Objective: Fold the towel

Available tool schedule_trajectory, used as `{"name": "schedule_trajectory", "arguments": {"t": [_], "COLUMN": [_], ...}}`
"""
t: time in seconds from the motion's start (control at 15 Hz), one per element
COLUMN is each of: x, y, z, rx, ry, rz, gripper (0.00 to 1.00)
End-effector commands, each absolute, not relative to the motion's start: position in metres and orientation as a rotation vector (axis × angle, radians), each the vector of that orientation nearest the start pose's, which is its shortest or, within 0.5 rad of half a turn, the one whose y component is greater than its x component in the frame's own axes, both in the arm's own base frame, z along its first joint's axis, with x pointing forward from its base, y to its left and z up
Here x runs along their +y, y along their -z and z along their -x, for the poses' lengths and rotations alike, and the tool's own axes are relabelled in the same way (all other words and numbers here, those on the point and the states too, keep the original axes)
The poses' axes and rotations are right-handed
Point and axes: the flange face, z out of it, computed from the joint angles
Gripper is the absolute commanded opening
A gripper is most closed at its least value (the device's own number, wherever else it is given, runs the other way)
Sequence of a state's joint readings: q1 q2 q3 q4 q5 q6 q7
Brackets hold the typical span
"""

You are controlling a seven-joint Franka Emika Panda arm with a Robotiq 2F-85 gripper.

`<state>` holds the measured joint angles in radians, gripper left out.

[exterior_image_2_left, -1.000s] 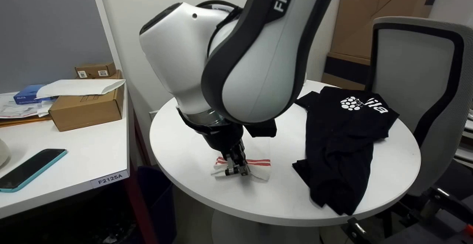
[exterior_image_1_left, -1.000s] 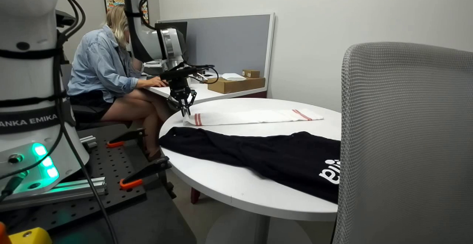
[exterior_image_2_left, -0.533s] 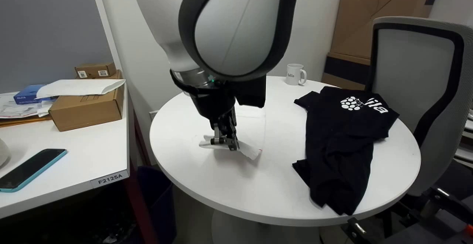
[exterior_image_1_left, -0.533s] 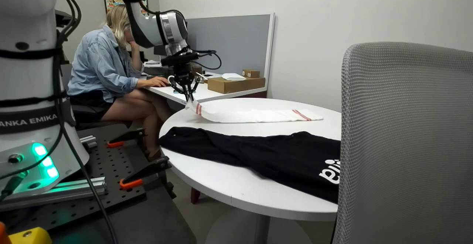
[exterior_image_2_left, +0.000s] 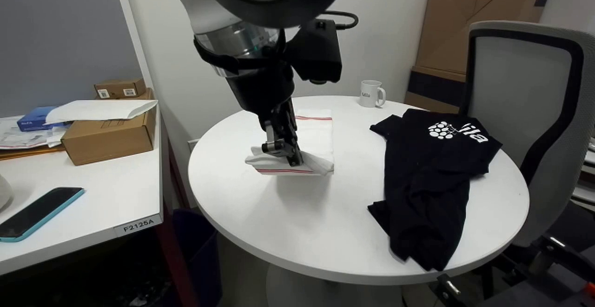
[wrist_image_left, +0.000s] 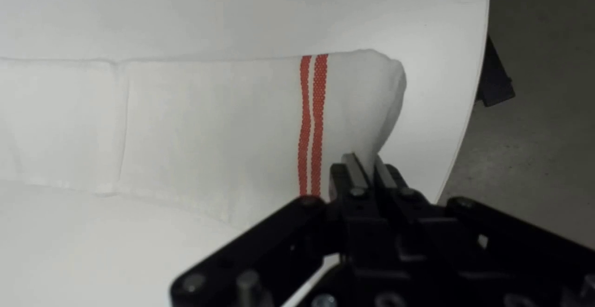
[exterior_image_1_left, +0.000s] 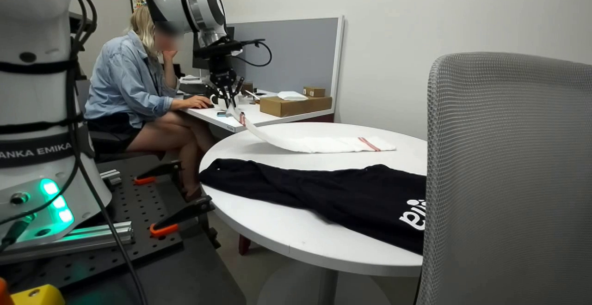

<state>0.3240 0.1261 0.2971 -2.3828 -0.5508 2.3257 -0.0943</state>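
The towel, white with red stripes, shows in both exterior views (exterior_image_1_left: 323,144) (exterior_image_2_left: 316,137). Its far part lies flat on the round table (exterior_image_1_left: 286,245). Its near end rises from the table up to my gripper (exterior_image_1_left: 231,105), which also shows in an exterior view (exterior_image_2_left: 285,154). In the wrist view, the gripper (wrist_image_left: 369,163) is shut on the towel (wrist_image_left: 214,125) at its end edge, beyond the double red stripe. The cloth is pinched between the fingertips. The part of the edge behind the fingers is hidden.
A black shirt (exterior_image_1_left: 314,189) with white lettering lies beside the towel, also in an exterior view (exterior_image_2_left: 427,181). A white mug (exterior_image_2_left: 371,94) stands at the table's far edge. A grey chair (exterior_image_1_left: 504,180) stands against the table. A person (exterior_image_1_left: 127,78) sits at the nearby desk (exterior_image_1_left: 259,115).
My gripper has risen from the table and lifted the towel's near end with it. The towel's far end has slid slightly toward the gripper. The mug has come into sight.
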Motion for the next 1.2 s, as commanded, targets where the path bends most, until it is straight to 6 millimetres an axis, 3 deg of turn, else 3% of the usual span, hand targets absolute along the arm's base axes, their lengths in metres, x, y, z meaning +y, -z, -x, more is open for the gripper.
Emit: {"name": "schedule_trajectory", "arguments": {"t": [0.0, 0.2, 0.33, 0.6, 0.8, 0.93, 1.13], "x": [0.291, 0.307, 0.311, 0.296, 0.266, 0.244, 0.214], "y": [-0.299, -0.345, -0.389, -0.491, -0.553, -0.577, -0.586], "z": [-0.355, -0.341, -0.343, -0.367, -0.396, -0.418, -0.451], "rx": [-2.029, -2.084, -2.065, -1.959, -1.838, -1.732, -1.587], "ry": [-0.115, 0.002, 0.119, 0.351, 0.432, 0.454, 0.444], "rz": [2.840, 2.788, 2.805, 2.894, 2.996, 3.064, 3.161], "gripper": [0.01, 0.01, 0.01, 0.01, 0.01, 0.01, 0.01]}}
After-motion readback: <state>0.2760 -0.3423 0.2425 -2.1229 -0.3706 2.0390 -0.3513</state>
